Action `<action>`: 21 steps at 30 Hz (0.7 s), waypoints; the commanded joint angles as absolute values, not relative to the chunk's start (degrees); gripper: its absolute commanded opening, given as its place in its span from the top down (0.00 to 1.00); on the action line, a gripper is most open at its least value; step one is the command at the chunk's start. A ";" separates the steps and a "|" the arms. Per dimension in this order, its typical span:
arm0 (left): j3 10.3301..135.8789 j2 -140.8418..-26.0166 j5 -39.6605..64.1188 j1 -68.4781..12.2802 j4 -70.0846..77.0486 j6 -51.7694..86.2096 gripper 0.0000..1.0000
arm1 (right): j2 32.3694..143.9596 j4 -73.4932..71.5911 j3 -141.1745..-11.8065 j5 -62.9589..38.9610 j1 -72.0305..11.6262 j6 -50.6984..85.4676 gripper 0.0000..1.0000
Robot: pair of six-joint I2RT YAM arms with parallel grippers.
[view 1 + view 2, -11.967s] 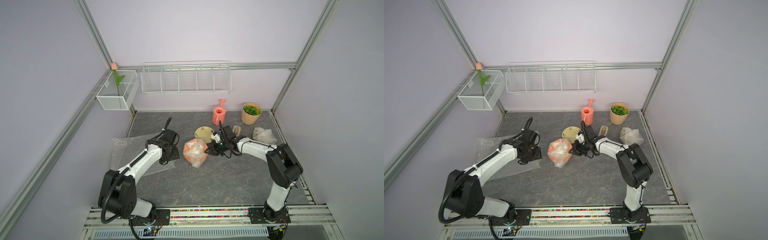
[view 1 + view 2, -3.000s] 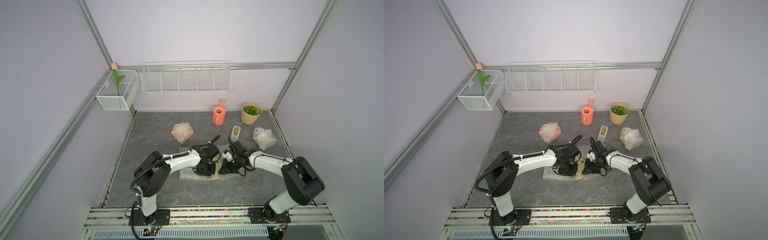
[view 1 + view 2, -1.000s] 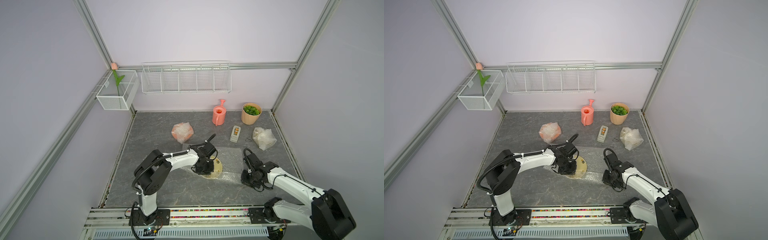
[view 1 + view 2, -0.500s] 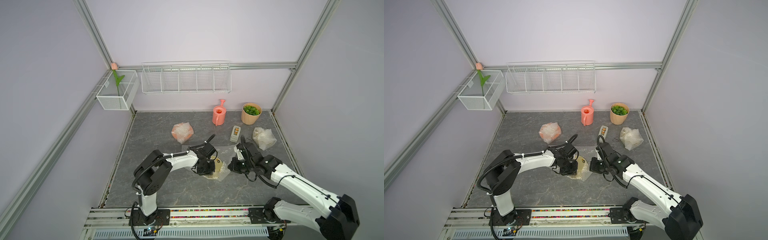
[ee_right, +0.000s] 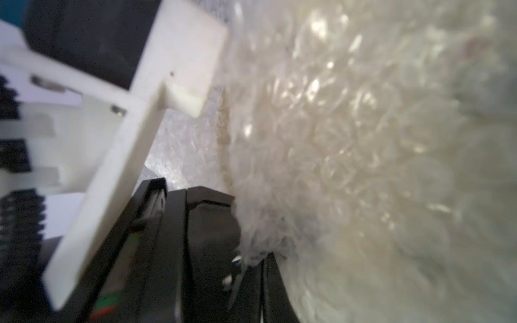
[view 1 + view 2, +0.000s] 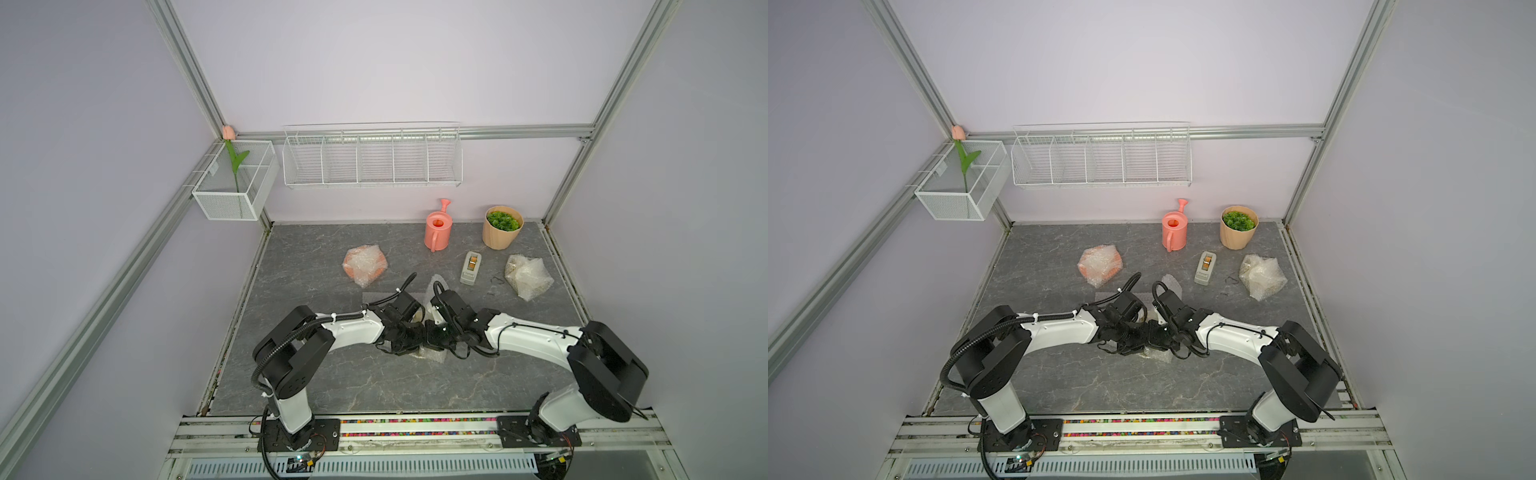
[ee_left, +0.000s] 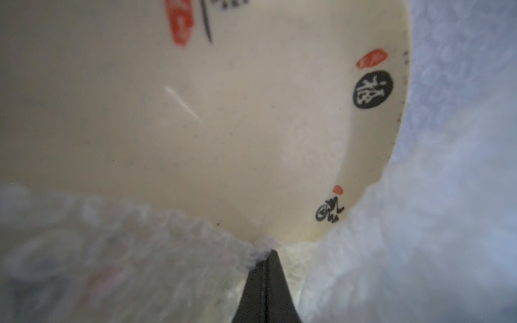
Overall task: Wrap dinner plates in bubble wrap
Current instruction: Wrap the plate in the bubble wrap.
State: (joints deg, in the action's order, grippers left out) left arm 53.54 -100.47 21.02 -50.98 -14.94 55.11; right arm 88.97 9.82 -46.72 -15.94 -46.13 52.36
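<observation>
The last wrap looks half done. The left jaws are pressed together on an edge of the bubble wrap [image 7: 433, 223] at the rim of the cream plate [image 7: 195, 125], and the right jaws pinch bunched wrap close by, mid-tabletop [image 6: 332, 374]. Next, I judge, the flaps must be drawn over the plate's bare face without shifting it. An orange bundle [image 6: 365, 265] and a pale bundle [image 6: 528, 276] lie behind on grey marbled stone, between lilac walls.
</observation>
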 commanded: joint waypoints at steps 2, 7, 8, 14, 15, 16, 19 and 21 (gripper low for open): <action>54.05 -96.52 17.34 -50.30 -19.25 55.88 0.96 | 90.68 6.92 -45.98 -15.72 -45.54 53.17 0.93; 57.58 -92.50 10.80 -48.38 -30.48 51.63 0.94 | 90.35 7.76 -45.09 -15.29 -44.42 52.65 0.93; 57.81 -92.14 10.20 -47.87 -31.64 50.96 0.94 | 90.27 7.95 -45.09 -15.37 -44.30 52.41 0.93; 59.10 -94.82 8.17 -45.14 -37.29 46.65 0.96 | 90.43 8.48 -45.60 -15.93 -43.23 51.70 0.93; 59.23 -95.66 8.34 -44.85 -37.42 46.11 0.96 | 90.46 8.23 -45.82 -16.28 -43.10 51.74 0.93; 59.45 -96.58 8.59 -44.66 -37.16 45.65 0.98 | 90.64 7.94 -46.17 -16.71 -43.08 51.70 0.93; 60.18 -99.09 10.61 -44.56 -35.65 44.89 1.00 | 92.65 5.06 -47.40 -20.17 -43.13 52.28 0.93; 59.99 -99.82 11.97 -44.56 -34.15 45.08 1.00 | 94.63 1.96 -47.97 -22.38 -43.09 53.76 0.93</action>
State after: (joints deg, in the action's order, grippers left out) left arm 58.65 -98.52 10.76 -44.64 -34.04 46.48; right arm 92.14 5.85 -46.76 -18.72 -43.27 52.34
